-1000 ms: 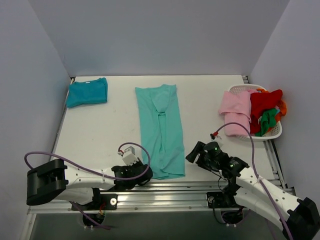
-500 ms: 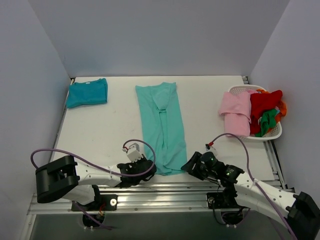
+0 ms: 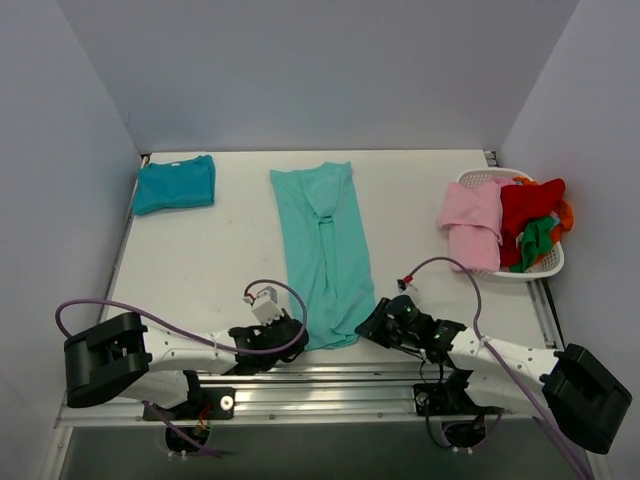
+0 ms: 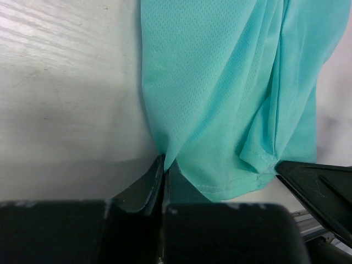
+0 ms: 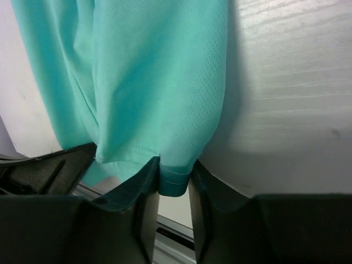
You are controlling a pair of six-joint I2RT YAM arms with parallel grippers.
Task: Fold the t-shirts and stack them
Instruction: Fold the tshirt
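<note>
A light turquoise t-shirt (image 3: 322,250) lies as a long narrow strip down the middle of the table, with its hem at the near edge. A darker teal-blue t-shirt (image 3: 175,184) lies folded at the far left corner. My left gripper (image 3: 298,338) is shut on the near left corner of the turquoise shirt; in the left wrist view (image 4: 164,165) the jaws pinch the fabric (image 4: 220,99). My right gripper (image 3: 368,328) is at the near right corner; in the right wrist view (image 5: 174,176) the jaws stand narrowly apart with the hem (image 5: 148,82) pressed between them.
A white basket (image 3: 480,178) at the far right holds a pink garment (image 3: 470,225), a red one (image 3: 530,205) and a green one (image 3: 535,240). A metal rail (image 3: 380,375) runs along the table's near edge, just behind both grippers.
The right gripper has moved inward to the shirt's near right corner. The left shut on its corner first; the right then reached the right corner, and the hem has bunched slightly.
</note>
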